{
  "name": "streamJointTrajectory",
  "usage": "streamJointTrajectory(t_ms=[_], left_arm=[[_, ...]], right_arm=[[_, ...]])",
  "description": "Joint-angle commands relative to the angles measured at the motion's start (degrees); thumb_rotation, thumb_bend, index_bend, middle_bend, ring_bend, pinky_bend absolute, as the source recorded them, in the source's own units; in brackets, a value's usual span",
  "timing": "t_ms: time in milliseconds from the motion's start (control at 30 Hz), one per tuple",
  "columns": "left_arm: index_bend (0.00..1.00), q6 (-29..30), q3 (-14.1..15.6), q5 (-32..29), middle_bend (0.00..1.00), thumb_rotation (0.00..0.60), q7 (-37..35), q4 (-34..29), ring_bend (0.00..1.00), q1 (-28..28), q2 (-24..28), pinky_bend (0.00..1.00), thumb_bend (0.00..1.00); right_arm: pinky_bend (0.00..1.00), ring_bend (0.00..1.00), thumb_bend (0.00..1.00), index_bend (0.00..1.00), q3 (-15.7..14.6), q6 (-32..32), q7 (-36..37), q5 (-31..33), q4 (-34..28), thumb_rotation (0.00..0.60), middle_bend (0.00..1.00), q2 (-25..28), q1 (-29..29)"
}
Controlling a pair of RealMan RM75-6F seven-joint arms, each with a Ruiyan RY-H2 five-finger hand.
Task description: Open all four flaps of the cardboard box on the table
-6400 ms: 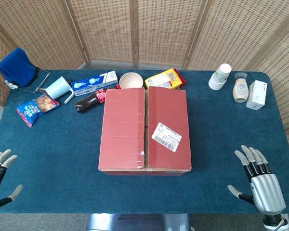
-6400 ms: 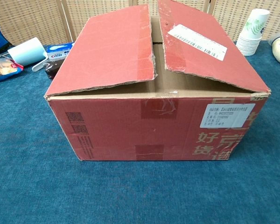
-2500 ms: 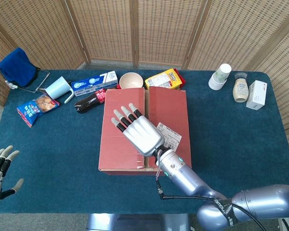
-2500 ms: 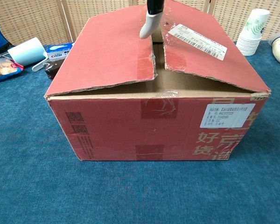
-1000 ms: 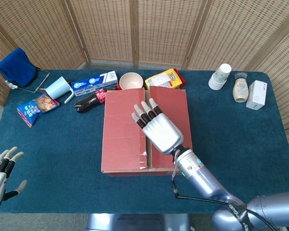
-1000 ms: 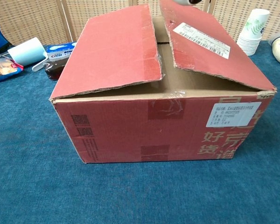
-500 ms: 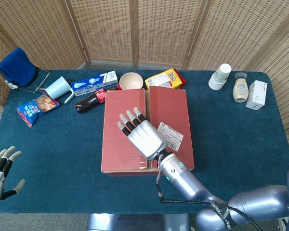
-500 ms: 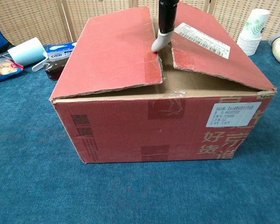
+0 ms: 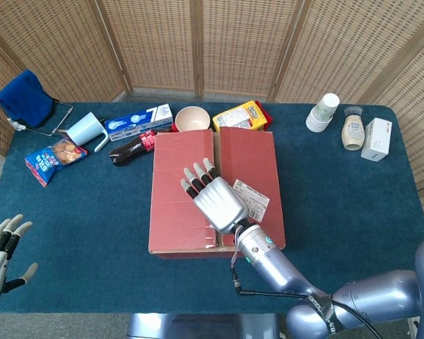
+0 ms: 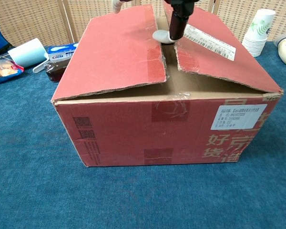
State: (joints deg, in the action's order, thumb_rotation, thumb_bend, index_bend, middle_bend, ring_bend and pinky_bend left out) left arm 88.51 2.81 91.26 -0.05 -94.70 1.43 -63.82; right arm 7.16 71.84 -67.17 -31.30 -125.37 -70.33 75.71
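Shifted slightly up and right over the box top since half a second ago: right hand (image 9: 213, 198), fingertip now at the centre seam instead of the left flap's edge. Box itself unchanged from then.

Cardboard box (image 9: 215, 191) at frame centre in head view, on blue table (image 9: 92, 226). Red-brown, two long top flaps meeting along a lengthwise seam, neither lifted fully. Left flap (image 10: 114, 50) and right flap (image 10: 214, 50) both bowed upward in chest view, gap between them at the near end showing brown inner cardboard. White shipping label (image 9: 251, 198) on right flap, second white label (image 10: 238, 117) on front face at right, printed characters below it. Tape patches on front face centre.

Right hand palm-down over seam, fingers spread and pointing to upper left of frame, holding nothing. Left hand (image 9: 1, 256) at lower left edge of head view, well apart from box, fingers spread, empty.

Head view only: right hand whole, left hand cut off by the left edge, right forearm running to lower right, plus clutter behind box: bowl (image 9: 192, 118), yellow packet (image 9: 242, 115), dark bottle (image 9: 131, 147), blue-white carton (image 9: 138, 120), mug (image 9: 85, 130), snack bag (image 9: 53, 159), blue cloth (image 9: 22, 97); at upper right paper cups (image 9: 323, 111), jar (image 9: 352, 132), white box (image 9: 377, 139).

Chest view only: front face, flap bowing, one light fingertip (image 10: 160, 36) touching at the seam, another fingertip at top edge.
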Motion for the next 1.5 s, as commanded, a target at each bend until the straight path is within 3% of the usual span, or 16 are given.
streamJointTrajectory(t_ms=[33, 167, 333, 500, 733, 1100, 1500], left_arm=[[0.13, 0.1, 0.0, 0.0, 0.0, 0.6, 0.0, 0.0, 0.0, 0.0, 0.0, 0.11, 0.2], [0.13, 0.0, 0.1, 0.2, 0.0, 0.6, -0.1, -0.1, 0.0, 0.0, 0.0, 0.11, 0.2], [0.13, 0.0, 0.2, 0.2, 0.0, 0.6, -0.1, -0.1, 0.0, 0.0, 0.0, 0.11, 0.2], [0.13, 0.1, 0.1, 0.2, 0.0, 0.6, -0.2, 0.0, 0.0, 0.0, 0.1, 0.11, 0.2], [0.13, 0.1, 0.1, 0.0, 0.0, 0.6, -0.4, 0.0, 0.0, 0.1, 0.1, 0.11, 0.2], [0.13, -0.7, -0.1, -0.6, 0.0, 0.6, -0.1, 0.2, 0.0, -0.3, -0.1, 0.11, 0.2], [0.13, -0.6, -0.1, -0.8, 0.0, 0.6, -0.5, 0.2, 0.0, -0.2, 0.0, 0.11, 0.2]], right_arm=[[0.09, 0.0, 0.49, 0.0, -0.2, 0.2, -0.2, 0.2, -0.2, 0.6, 0.0, 0.2, 0.0], [0.08, 0.0, 0.47, 0.0, -0.6, 0.3, -0.6, 1.2, -0.7, 0.6, 0.0, 0.3, 0.1], [0.06, 0.0, 0.31, 0.0, 0.4, 1.5, -0.3, 3.2, -1.8, 0.6, 0.0, 0.0, 0.5], [0.02, 0.0, 0.38, 0.0, 2.0, 4.0, -1.5, 7.4, -4.1, 0.6, 0.0, -0.7, 1.7], [0.0, 0.0, 0.35, 0.0, 3.5, 3.8, -2.6, 12.6, -4.8, 0.6, 0.0, -1.0, 3.9], [0.0, 0.0, 0.35, 0.0, 6.2, 4.9, -0.7, 12.3, -6.4, 0.6, 0.0, 0.4, 5.3], [0.0, 0.0, 0.35, 0.0, 4.2, 6.9, -4.2, 13.9, -6.3, 0.6, 0.0, -3.2, 8.1]])
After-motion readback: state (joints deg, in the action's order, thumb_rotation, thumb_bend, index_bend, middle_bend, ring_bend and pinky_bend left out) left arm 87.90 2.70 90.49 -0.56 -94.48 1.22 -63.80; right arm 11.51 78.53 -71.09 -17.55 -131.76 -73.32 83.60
